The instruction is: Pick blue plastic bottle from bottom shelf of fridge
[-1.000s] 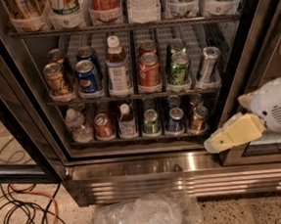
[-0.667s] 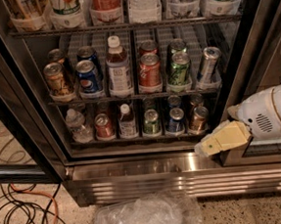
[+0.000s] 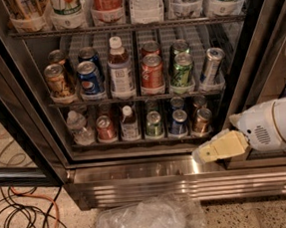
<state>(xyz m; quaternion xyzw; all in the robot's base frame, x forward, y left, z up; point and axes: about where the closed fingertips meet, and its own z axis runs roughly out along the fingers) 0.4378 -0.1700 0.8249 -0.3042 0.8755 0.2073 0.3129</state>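
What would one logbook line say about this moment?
gripper: low, by fridge base | blue plastic bottle: on bottom shelf, untouched | grasp: not yet

gripper (image 3: 206, 153): low by the fridge (image 3: 37, 120) at its right front; we see its arm (image 3: 276, 124) cut off by the right edge
top bottles (image 3: 143, 6): we lose their upper parts past the top edge
blue plastic bottle (image 3: 129, 123): label print too small for us to read
bottom shelf (image 3: 135, 142): rear cans (image 3: 177, 103) half hidden behind the front row

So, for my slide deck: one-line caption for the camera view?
Gripper hovers at the base of the fridge, below-right of the blue plastic bottle on the bottom shelf.
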